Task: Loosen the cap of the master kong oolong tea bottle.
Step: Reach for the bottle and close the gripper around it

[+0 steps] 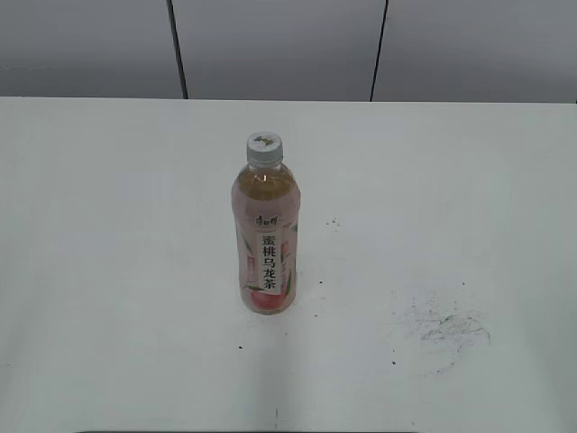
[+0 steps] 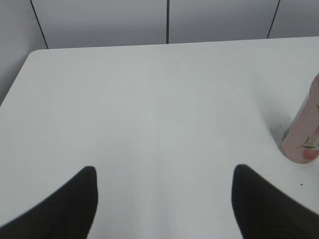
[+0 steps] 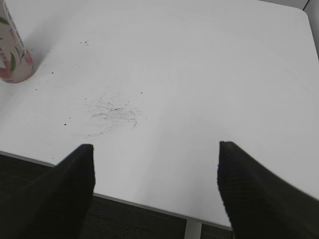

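Observation:
The master kong oolong tea bottle [image 1: 265, 242] stands upright at the middle of the white table [image 1: 108, 271], with its white-grey cap [image 1: 264, 148] on the neck. Its lower part shows at the right edge of the left wrist view [image 2: 304, 132] and at the top left of the right wrist view [image 3: 12, 55]; the cap is out of both wrist views. My left gripper [image 2: 164, 172] is open and empty over bare table, left of the bottle. My right gripper [image 3: 155, 149] is open and empty above the table's front edge, right of the bottle. Neither gripper shows in the exterior view.
Dark scuff marks [image 1: 442, 329] lie on the table right of the bottle and also show in the right wrist view [image 3: 112, 114]. A grey panelled wall [image 1: 288, 45] runs behind the table. The front edge and dark floor [image 3: 139, 219] lie under my right gripper.

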